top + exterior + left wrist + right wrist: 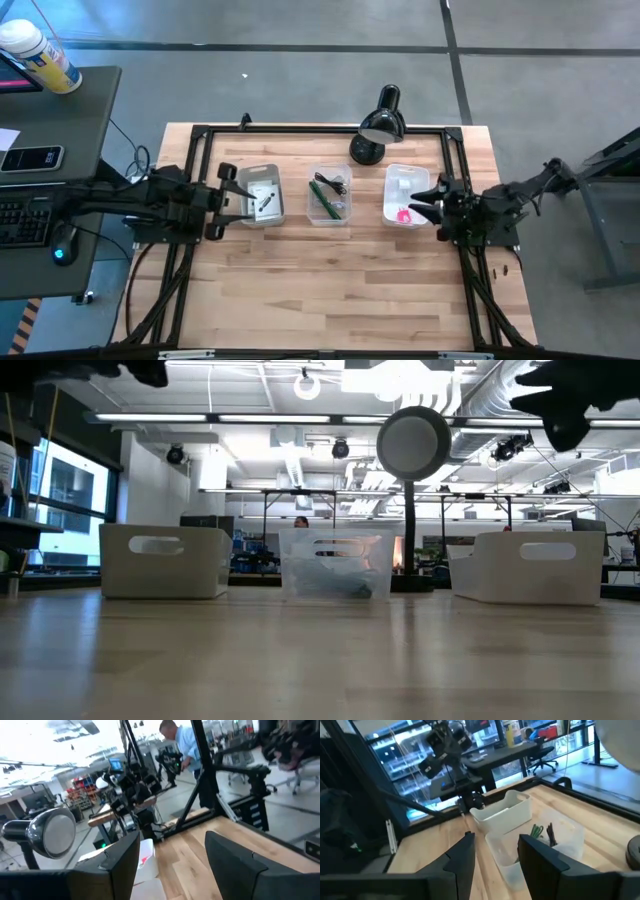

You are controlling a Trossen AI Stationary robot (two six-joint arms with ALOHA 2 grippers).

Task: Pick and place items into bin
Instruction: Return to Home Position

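Observation:
Three bins stand in a row on the wooden table. The left white bin [262, 195] holds a white card with a black part [265, 198]. The clear middle bin [328, 196] holds a green stick [324, 198] and a black cable [331, 182]. A pink piece [404, 214] lies in the right white bin [405, 194]. My left gripper [222, 200] hovers open just left of the left bin, pointing level, with nothing between its fingers [120, 865]. My right gripper [422, 201] hovers open at the right bin's right rim, also empty [495, 860].
A black desk lamp [378, 125] stands behind the middle and right bins, its head over the table's far edge. Bare wood stretches from the bins to the near edge [330, 300]. A side desk with a keyboard [25, 215] sits left. A person [182, 745] stands beyond the table.

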